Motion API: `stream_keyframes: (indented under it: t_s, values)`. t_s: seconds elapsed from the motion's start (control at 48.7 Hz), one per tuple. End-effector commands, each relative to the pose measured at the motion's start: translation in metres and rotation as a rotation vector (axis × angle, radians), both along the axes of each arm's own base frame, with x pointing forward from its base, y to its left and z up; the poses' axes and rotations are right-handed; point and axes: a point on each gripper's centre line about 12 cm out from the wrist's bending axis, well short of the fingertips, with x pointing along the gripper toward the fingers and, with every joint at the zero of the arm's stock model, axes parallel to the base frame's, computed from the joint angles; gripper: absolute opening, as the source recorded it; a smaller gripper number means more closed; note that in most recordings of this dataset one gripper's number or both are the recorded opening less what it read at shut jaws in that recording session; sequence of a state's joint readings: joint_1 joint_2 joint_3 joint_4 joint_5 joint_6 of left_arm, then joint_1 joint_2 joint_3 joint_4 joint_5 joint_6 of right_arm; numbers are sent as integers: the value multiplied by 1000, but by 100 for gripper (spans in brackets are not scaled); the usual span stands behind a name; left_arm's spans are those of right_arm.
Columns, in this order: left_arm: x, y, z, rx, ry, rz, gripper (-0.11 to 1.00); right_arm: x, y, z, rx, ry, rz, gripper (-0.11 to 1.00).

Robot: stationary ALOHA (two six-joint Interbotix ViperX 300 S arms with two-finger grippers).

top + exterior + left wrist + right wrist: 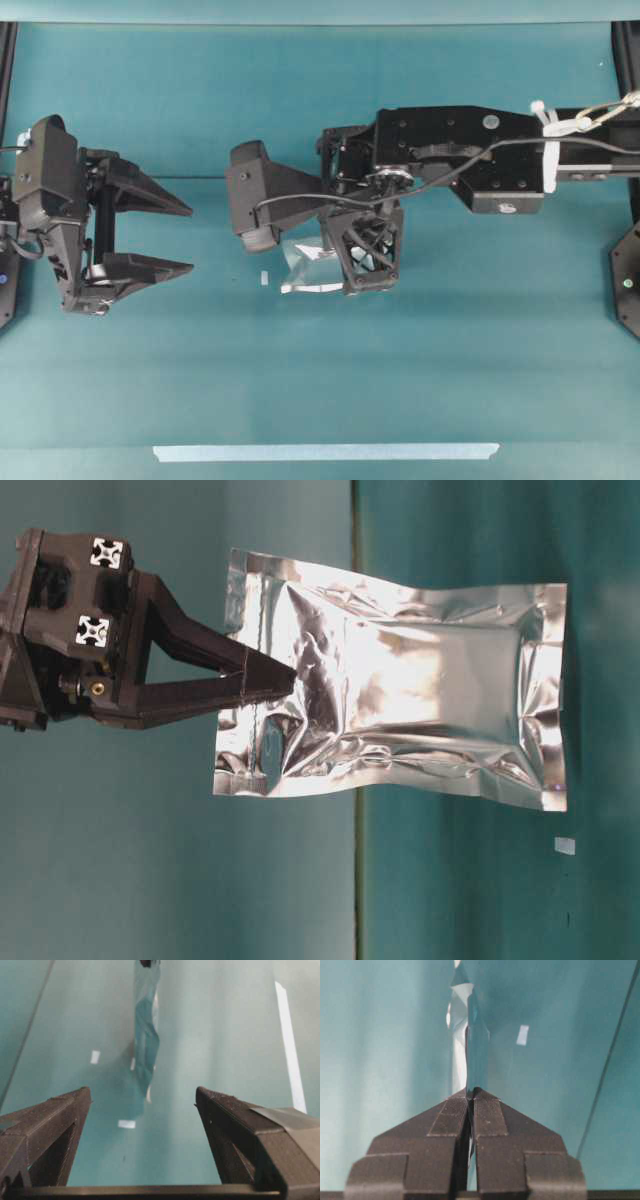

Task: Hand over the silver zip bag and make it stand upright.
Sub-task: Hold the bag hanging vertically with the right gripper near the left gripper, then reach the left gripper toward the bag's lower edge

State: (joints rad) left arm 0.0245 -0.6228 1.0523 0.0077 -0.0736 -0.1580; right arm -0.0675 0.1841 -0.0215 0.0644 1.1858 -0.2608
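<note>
The silver zip bag (pixel 303 270) is a shiny, crinkled foil pouch that hangs vertically near the table's middle. My right gripper (pixel 362 262) is shut on its top edge, as the table-level view shows with the fingertips (pixel 283 676) pinching the bag (pixel 410 690). In the right wrist view the gripper (pixel 471 1093) clamps the bag (pixel 470 1035) edge-on. I cannot tell whether the bag's lower edge touches the table. My left gripper (pixel 190 240) is open and empty, to the left of the bag and facing it. In its wrist view the open gripper (pixel 142 1097) frames the bag (pixel 146 1035) edge-on ahead.
A tiny white scrap (pixel 263 278) lies on the teal table just left of the bag; it also shows in the left wrist view (pixel 126 1123). A long pale tape strip (pixel 325 452) lies along the front edge.
</note>
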Motion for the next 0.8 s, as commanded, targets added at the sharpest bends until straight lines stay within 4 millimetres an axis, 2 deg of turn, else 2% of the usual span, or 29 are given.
stream_keyframes:
  t_s: [0.0,0.575,0.78]
  values:
    - [3,0,8,1,-29,1,93,1,-1,8,-5,-20,2,1]
    - [4,-1,7,15,-24,-8,93,1,-2,0,-2,-1,-6,1]
    - [18,-5,-16,26,-24,-29,93,2,-1,-1,-2,-1,-4,1]
